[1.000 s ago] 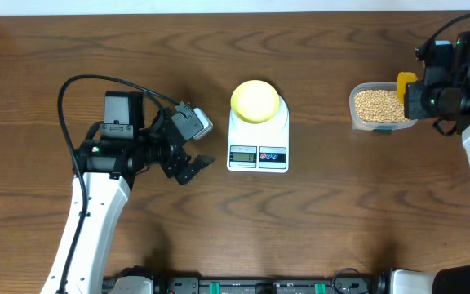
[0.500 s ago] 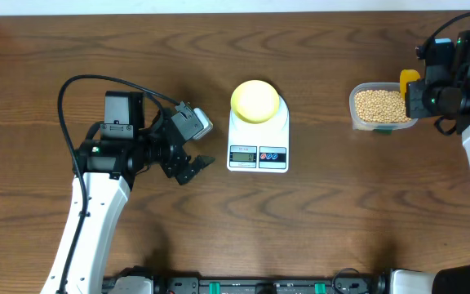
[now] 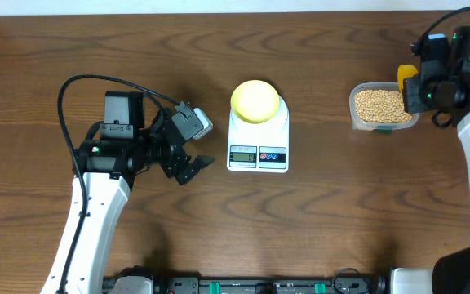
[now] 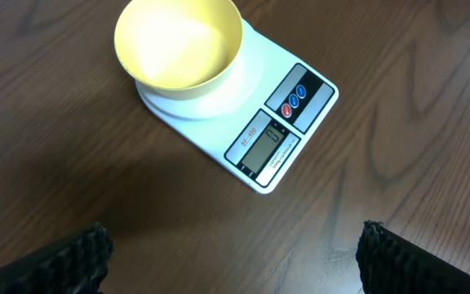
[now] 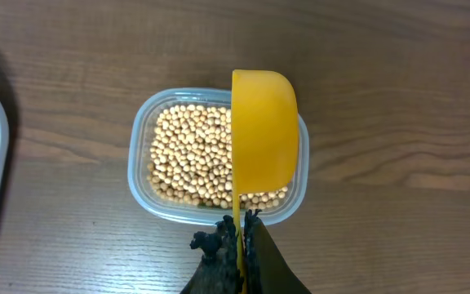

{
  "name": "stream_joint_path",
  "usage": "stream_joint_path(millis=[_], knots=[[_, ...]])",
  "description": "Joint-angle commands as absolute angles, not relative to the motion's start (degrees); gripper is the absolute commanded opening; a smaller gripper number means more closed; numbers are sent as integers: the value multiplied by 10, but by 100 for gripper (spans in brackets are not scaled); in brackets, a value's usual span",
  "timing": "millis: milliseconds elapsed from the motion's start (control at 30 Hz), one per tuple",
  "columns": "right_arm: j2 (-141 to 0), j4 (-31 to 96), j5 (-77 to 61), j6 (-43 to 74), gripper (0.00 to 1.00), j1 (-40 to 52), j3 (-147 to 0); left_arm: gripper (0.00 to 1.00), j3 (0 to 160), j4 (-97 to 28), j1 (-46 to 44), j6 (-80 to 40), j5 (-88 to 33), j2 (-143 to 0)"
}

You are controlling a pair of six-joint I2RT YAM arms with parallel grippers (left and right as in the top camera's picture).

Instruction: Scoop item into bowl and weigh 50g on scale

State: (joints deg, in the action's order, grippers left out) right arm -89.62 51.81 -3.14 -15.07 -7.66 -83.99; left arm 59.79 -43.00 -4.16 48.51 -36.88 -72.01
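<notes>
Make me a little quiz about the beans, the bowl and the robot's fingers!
1. True or false: the bowl sits on the scale.
2. What do the right fingers hold? A) the scoop B) a spoon C) nothing
3. Fill in the gap: the beans lie in a clear ___.

Key: 1 true; 2 A; 3 tub.
</notes>
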Motion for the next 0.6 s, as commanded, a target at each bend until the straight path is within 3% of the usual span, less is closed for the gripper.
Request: stream_joint_path(millis=[0, 567], knots=[[-913, 516, -29, -165, 1, -76, -850, 98, 598, -428, -39, 495, -364, -724], [-1030, 524, 27, -150, 1, -76, -850, 97, 598, -428, -39, 495, -364, -724]])
